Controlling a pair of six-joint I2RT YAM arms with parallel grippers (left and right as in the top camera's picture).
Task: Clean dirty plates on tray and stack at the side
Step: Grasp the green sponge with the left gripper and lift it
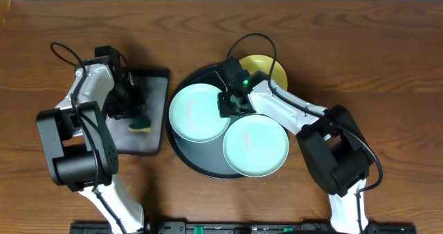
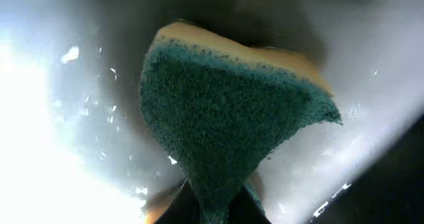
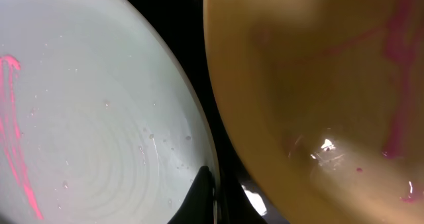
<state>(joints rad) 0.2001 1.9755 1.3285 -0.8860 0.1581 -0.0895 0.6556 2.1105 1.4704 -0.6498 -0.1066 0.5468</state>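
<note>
The round tray [image 1: 197, 156] held two mint plates [image 1: 197, 113] side by side, with the yellow plate [image 1: 275, 73] at its far rim. The right gripper [image 1: 232, 104] sat between them; I could not tell its grip. Over the small tray [image 1: 156, 88], the left gripper [image 1: 135, 115] pinched a sponge [image 2: 225, 118].

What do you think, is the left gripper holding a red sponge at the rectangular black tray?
No, the sponge is dark green with a yellow back, not red; the left wrist view shows it. The left gripper does hold it at the rectangular black tray.
</note>
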